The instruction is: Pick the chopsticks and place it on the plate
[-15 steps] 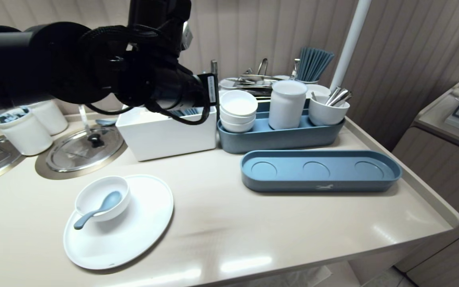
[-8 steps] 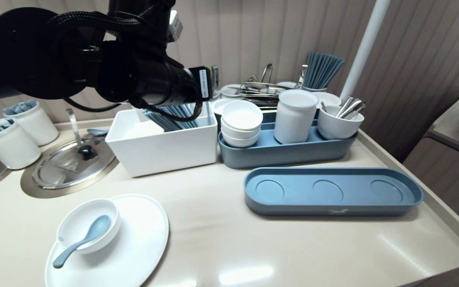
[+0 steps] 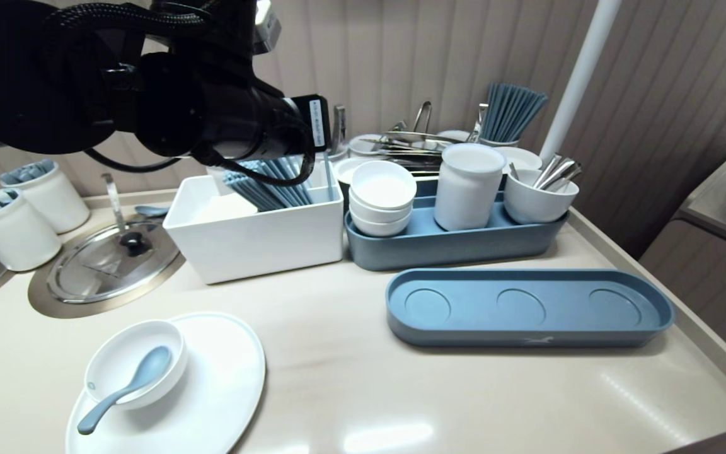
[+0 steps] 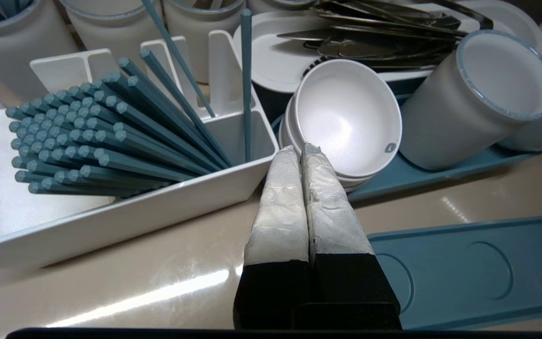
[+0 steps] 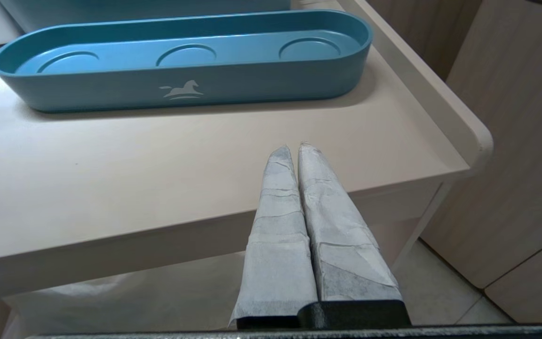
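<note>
The left hand [image 4: 298, 149] is wearing crinkled silver-grey wrap over a black base, and the right hand [image 5: 293, 147] is showing the same pale grey wrap. The stacked bowls [image 4: 346, 117] are gleaming white, the top one bearing a small grey mark. The chopsticks [image 4: 111, 141] are showing dusty teal against a white box [image 4: 134, 212]. The long tray [image 5: 111, 89] is showing blue with three round imprints and a white horse emblem. The surface [image 3: 350, 378] is glowing beige.

Beige countertop [image 3: 363, 391] — white plate [image 3: 224, 378], white chopstick bin [image 3: 262, 246], rear blue tray [image 3: 451, 249] and front blue tray [image 3: 527, 331] all sit on it.
</note>
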Controlling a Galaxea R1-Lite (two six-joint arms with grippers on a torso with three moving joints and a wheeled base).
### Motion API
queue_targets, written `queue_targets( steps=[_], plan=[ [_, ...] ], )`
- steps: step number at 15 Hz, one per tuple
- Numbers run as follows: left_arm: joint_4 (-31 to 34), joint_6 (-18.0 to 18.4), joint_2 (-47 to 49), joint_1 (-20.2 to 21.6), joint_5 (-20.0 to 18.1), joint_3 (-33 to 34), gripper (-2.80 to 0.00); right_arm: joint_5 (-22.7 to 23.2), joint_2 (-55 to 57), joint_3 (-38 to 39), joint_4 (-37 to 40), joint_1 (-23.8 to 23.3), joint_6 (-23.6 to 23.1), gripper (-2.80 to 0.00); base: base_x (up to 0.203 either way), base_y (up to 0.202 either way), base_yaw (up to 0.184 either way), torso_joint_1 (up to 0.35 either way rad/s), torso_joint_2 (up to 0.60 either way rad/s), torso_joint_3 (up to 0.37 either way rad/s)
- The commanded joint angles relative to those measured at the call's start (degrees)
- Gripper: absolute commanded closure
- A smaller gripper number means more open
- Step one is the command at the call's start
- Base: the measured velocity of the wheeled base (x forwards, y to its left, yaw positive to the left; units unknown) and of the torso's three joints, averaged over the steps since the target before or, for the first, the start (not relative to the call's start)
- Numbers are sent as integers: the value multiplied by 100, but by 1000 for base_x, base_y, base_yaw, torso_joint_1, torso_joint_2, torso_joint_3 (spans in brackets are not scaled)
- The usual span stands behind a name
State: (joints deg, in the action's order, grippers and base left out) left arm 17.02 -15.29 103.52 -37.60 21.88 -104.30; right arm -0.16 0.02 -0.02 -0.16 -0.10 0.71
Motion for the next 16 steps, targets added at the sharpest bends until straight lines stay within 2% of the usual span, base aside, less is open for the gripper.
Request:
queue_targets(
  steps=[1,3,6,7,9,14,16],
  plan=[
    [-265,16,193,-2,80,-20,0,-2,6,-2,-2,1,0,0,0,0,0,0,0,0],
    [-629,221,524,-9,357,-131,0,-2,6,1,-2,1,0,0,0,0,0,0,0,0],
    [-721,265,979,11,602,-399,0,-2,6,0,-2,1,0,0,0,0,0,0,0,0],
    [-834,266,1120,21,747,-488,-280,-2,2,1,-2,1,0,0,0,0,0,0,0,0],
    [-1290,271,1315,36,898,-528,-280,-2,6,2,0,1,0,0,0,0,0,0,0,0],
    [-1884,299,1863,56,912,-603,-280,-2,6,2,-2,1,0,0,0,0,0,0,0,0],
    [-2390,524,2198,145,914,-646,-280,-2,1,2,-2,1,0,0,0,0,0,0,0,0]
  ],
)
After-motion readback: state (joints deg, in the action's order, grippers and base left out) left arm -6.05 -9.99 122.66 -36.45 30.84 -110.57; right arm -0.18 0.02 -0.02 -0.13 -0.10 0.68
